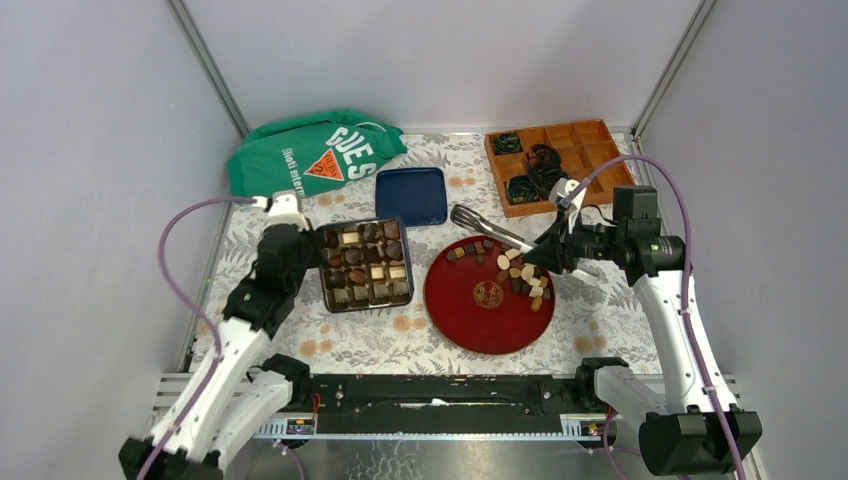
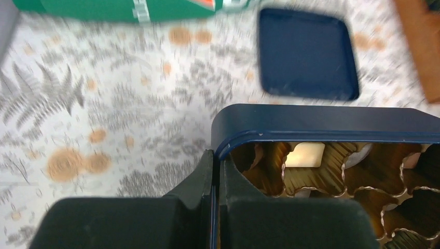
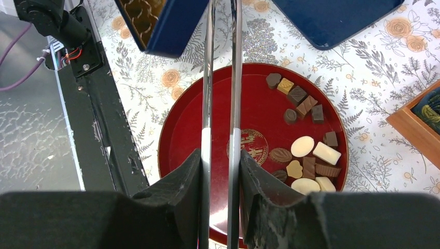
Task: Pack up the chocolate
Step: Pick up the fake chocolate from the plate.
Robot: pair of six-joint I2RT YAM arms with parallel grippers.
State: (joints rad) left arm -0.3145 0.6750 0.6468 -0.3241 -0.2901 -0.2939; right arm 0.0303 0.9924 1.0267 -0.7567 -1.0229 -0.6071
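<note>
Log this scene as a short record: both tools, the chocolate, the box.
left tool: shut on the wall of the box
right tool: part open around tongs, above the red plate
chocolate: loose pieces on the plate's far-right part; more in the box
lid: off, lying beyond the box and plate
back of table: green bag, wooden tray with cables

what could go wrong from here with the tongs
1. The right end effector holds thin tongs; they may twist in the grip or drop a piece.
2. The chocolate lies bunched on the red plate, so the tips may nudge neighbours.
3. The left end effector pinches only the box wall; it could tilt.
</note>
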